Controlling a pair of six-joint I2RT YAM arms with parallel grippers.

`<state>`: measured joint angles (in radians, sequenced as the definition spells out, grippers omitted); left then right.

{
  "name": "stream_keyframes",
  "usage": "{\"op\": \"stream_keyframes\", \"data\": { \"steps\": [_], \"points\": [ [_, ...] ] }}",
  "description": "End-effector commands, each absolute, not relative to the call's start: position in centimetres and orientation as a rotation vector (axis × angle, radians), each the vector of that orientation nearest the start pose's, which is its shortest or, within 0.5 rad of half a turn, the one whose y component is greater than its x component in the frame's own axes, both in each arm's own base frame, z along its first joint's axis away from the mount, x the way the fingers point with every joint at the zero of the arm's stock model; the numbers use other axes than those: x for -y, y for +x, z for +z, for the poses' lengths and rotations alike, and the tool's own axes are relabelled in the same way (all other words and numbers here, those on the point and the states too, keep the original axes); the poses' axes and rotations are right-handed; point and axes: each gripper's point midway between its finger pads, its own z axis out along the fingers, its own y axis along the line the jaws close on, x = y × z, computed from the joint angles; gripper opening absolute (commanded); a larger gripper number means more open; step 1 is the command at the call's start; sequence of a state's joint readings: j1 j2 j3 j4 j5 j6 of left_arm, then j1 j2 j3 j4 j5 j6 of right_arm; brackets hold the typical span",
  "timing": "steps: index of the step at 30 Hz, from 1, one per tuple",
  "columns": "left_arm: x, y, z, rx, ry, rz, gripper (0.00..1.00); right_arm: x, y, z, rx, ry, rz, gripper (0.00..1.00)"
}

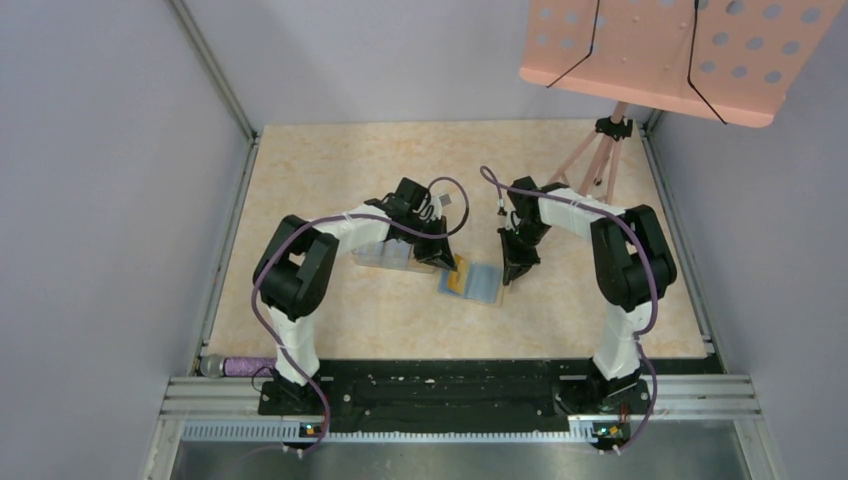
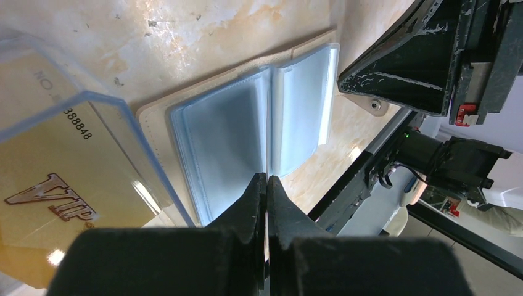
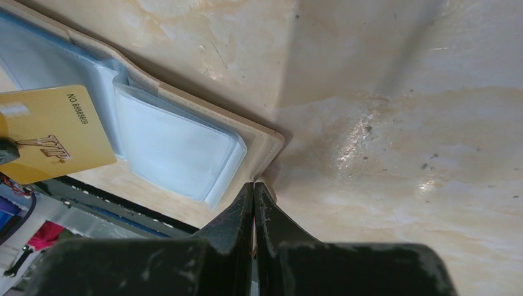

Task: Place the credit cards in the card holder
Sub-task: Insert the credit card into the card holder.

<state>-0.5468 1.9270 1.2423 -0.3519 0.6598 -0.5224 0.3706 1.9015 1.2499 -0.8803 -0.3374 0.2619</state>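
Observation:
The tan card holder (image 1: 485,285) lies open on the table, its blue-grey sleeves (image 2: 222,135) facing up. My left gripper (image 1: 447,262) is shut on a yellow credit card (image 3: 55,132) marked VIP and holds it over the holder's left half. In the left wrist view the left gripper (image 2: 266,179) has its fingers closed, with the card edge-on between them. My right gripper (image 1: 515,272) is shut, its tips (image 3: 255,185) down at the holder's right edge (image 3: 265,145), by the snap tab (image 2: 374,105).
A clear plastic box (image 1: 385,257) holding more yellow cards (image 2: 55,185) sits just left of the holder, under the left arm. A pink perforated stand (image 1: 670,55) on a tripod stands at the back right. Metal rails edge the table.

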Motion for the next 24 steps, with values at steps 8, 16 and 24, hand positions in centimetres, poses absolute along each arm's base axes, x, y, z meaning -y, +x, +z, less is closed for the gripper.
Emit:
{"op": "stream_keyframes", "data": {
  "steps": [8,16,24],
  "points": [
    [34.0,29.4,7.7,-2.681,0.352,-1.288,0.0,-16.7,25.3,1.8,-3.19,-0.204,0.497,0.0],
    [34.7,29.0,7.4,-2.681,0.368,-1.322,0.0,-16.5,25.1,1.3,-3.204,-0.207,0.483,0.0],
    [34.7,28.8,6.8,-2.704,0.361,-1.305,0.0,-16.4,24.9,0.8,-3.213,-0.205,0.473,0.0]
  ]
}}
